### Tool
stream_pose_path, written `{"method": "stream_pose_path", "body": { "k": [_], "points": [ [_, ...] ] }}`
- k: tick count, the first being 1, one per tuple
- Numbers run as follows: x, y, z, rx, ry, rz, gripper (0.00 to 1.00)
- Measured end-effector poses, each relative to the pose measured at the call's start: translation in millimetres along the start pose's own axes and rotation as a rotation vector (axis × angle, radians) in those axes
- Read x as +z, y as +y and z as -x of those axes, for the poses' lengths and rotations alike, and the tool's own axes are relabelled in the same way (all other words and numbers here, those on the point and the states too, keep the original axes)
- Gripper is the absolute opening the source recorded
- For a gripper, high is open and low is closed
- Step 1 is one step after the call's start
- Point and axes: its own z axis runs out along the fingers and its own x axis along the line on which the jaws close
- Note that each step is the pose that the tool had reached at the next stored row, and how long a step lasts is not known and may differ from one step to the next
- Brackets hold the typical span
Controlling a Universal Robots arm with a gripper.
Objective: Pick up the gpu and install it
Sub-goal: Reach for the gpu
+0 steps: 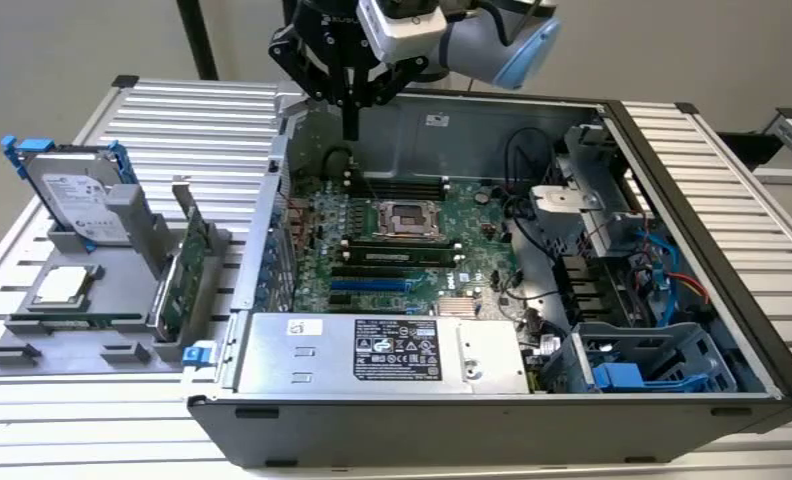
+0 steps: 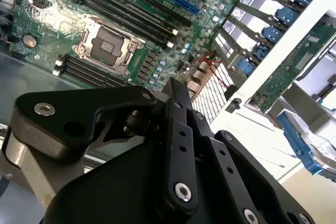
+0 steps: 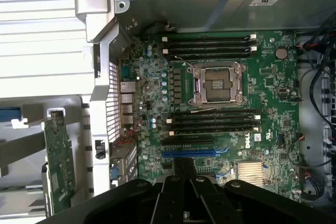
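Early in the job, judging by the layout; nothing picked up, nothing installed. Gripper (image 1: 351,125) at upper middle of the exterior view, above the upper left corner of the open case (image 1: 503,125), pointing straight down; fingers pressed together, closed on nothing, and the same in both wrist views. Gpu (image 1: 187,275) upright on edge in the grey rack (image 1: 63,355) at middle left of the exterior view, on the tabletop (image 1: 196,110), just beside the case wall and outside it; well apart from the gripper and untouched; seen again as a green card in the first wrist view, beyond the perforated side of the case. Motherboard (image 1: 396,240) flat on the case floor, its long blue slot (image 1: 369,283) bare, no card seated there; same bare slot in the first wrist view, just ahead of the closed fingers. Left undone, as a judgement: both halves of the task, the pick-up from the rack and the seating in the case.
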Motion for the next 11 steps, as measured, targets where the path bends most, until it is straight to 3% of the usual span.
{"method": "stream_pose_path", "body": {
  "k": [5,11],
  "points": [
    [-0.1,-0.2,-3.2,0.0,0.0,0.0,0.0],
    [-0.3,-0.9,-13.3,0.0,0.0,0.0,0.0]
  ]
}}
